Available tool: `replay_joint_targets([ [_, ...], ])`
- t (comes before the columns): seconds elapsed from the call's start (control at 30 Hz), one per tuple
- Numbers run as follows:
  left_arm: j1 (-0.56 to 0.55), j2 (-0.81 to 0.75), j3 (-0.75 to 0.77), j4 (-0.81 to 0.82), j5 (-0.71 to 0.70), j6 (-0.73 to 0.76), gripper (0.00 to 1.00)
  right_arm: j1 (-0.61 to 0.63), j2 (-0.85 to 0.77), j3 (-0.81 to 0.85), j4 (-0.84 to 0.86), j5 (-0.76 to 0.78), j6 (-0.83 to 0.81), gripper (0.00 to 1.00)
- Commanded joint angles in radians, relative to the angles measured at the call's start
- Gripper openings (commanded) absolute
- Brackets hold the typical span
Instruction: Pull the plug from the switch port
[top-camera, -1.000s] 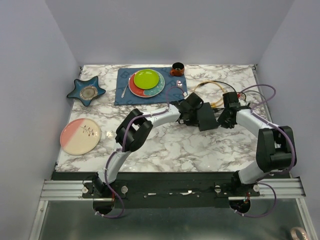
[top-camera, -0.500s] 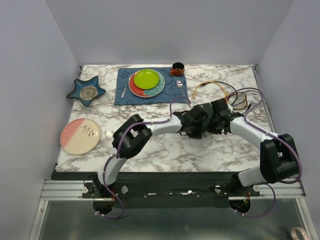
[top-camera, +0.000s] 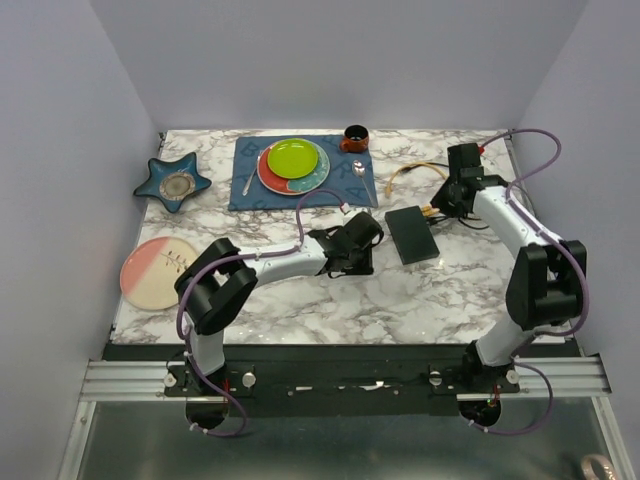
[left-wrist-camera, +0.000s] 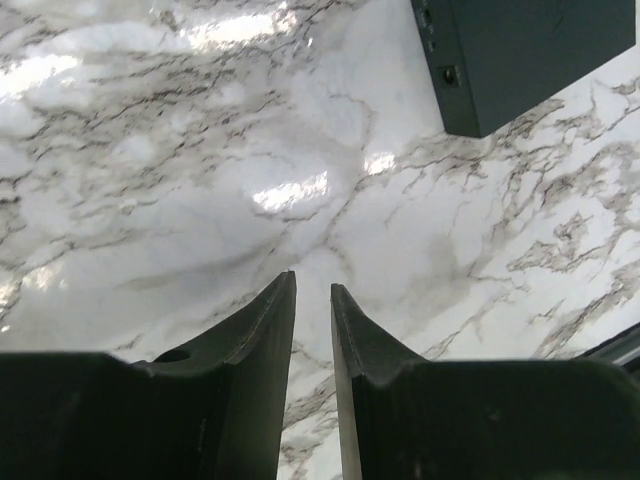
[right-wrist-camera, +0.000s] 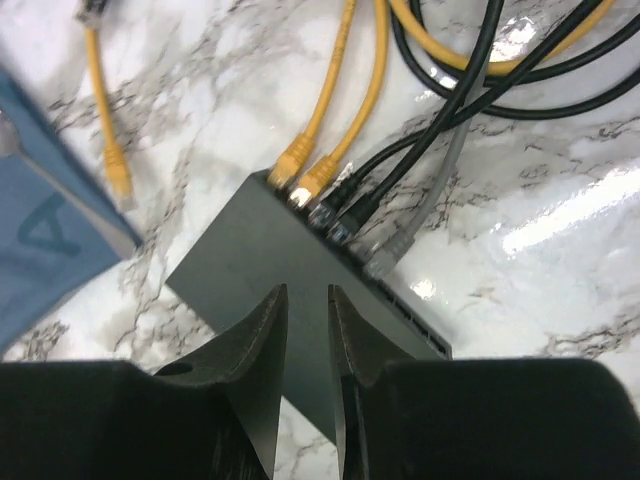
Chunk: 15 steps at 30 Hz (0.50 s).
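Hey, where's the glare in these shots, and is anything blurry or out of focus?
Left wrist view: bright glare patches on the marble table, switch corner sharp. Right wrist view: a glare streak right of the switch, blue cloth mat at the left edge blurred. Top view: even light, no strong glare.

Overhead view: even, diffuse light, with the marble table (top-camera: 400, 290) showing only soft shadows beneath the arms. Left wrist view: white glare patches at centre and toward 11 o'clock on the glossy stone. Right wrist view: a glare streak at 3 o'clock. The switch (right-wrist-camera: 240, 240) stays flat black, and the blue cloth (right-wrist-camera: 40, 230) at 9 o'clock is soft.
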Motion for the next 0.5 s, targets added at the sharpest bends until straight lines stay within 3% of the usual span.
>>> replay_joint_targets([
  [0.0,-0.006,-0.088,-0.101,0.033,-0.053,0.002,0.35,-0.045,0.142,0.119,-0.082,-0.02,-0.016,0.31],
  [0.17,-0.008,-0.108,-0.149,0.058,-0.027,0.014,0.36,-0.094,0.311,0.229,-0.122,-0.018,-0.042,0.29],
  [0.47,-0.008,-0.044,-0.078,0.064,-0.001,0.035,0.36,-0.124,0.368,0.236,-0.147,-0.004,-0.101,0.29],
])
